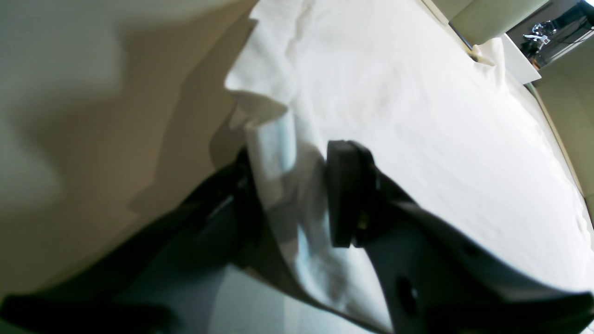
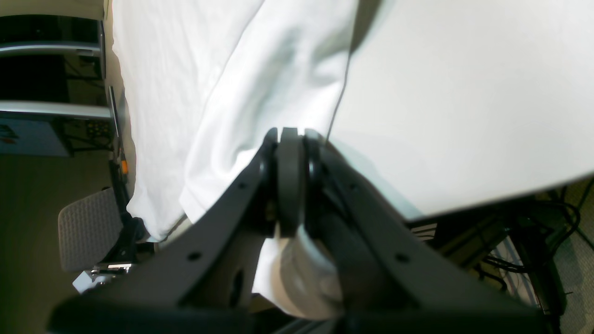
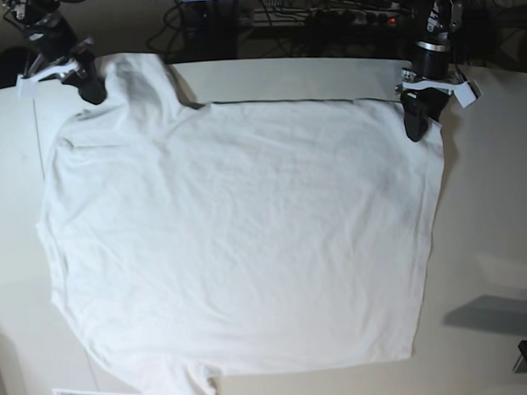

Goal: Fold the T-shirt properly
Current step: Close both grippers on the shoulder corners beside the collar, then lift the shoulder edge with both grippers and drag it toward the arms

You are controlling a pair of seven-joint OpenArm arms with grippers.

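Two corners engaged: large plain white cotton T-shirt [image 3: 239, 242] lies spread flat on pale table [image 3: 493, 240]. Right gripper [image 2: 290, 139] is clamped on sleeve fabric. Left gripper [image 1: 290, 185] straddles a hem fold, jaws apart. Risk: thin bite slips on lift, skewing the fold.

Soft wrinkled matt cloth T-shirt [image 3: 248, 242]

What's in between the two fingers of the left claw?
A bunched edge of the T-shirt sits between the left claw's fingers. The left wrist view shows it.
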